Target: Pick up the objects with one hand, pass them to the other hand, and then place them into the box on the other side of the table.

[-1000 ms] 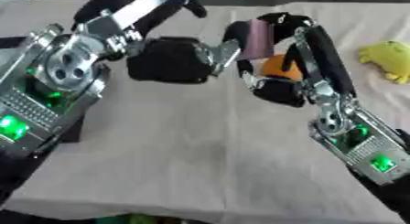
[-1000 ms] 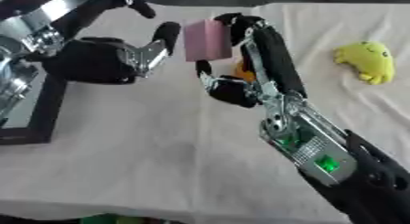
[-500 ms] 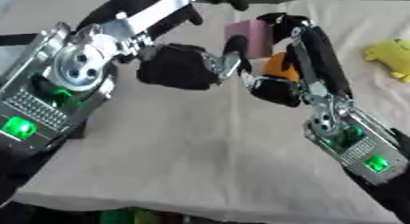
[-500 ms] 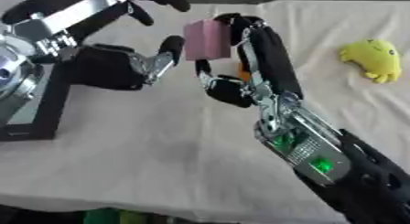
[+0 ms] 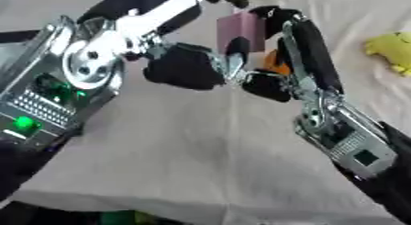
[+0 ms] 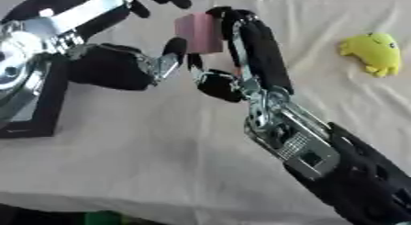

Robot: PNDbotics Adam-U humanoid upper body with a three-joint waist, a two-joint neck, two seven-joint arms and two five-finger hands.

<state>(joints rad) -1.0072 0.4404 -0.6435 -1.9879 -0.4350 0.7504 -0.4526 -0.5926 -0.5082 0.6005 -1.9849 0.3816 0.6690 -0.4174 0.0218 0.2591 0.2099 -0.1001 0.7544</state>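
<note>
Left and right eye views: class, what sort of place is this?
Probably a robot test bench: a table under beige cloth, a yellow soft toy, and a black box at the left edge.

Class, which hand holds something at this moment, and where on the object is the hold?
The right hand holds the pink block, its fingers curled round the block's right side. The left hand holds nothing.

The two hands meet over the middle of the cloth table (image 6: 160,164), left hand (image 6: 112,72) almost touching the pink block (image 6: 199,32) in the right hand (image 6: 241,49). Near them the cloth is bare but for an orange object (plenty of room). A yellow toy (image 6: 371,53) lies far right, a black box (image 6: 36,114) at the left edge.
</note>
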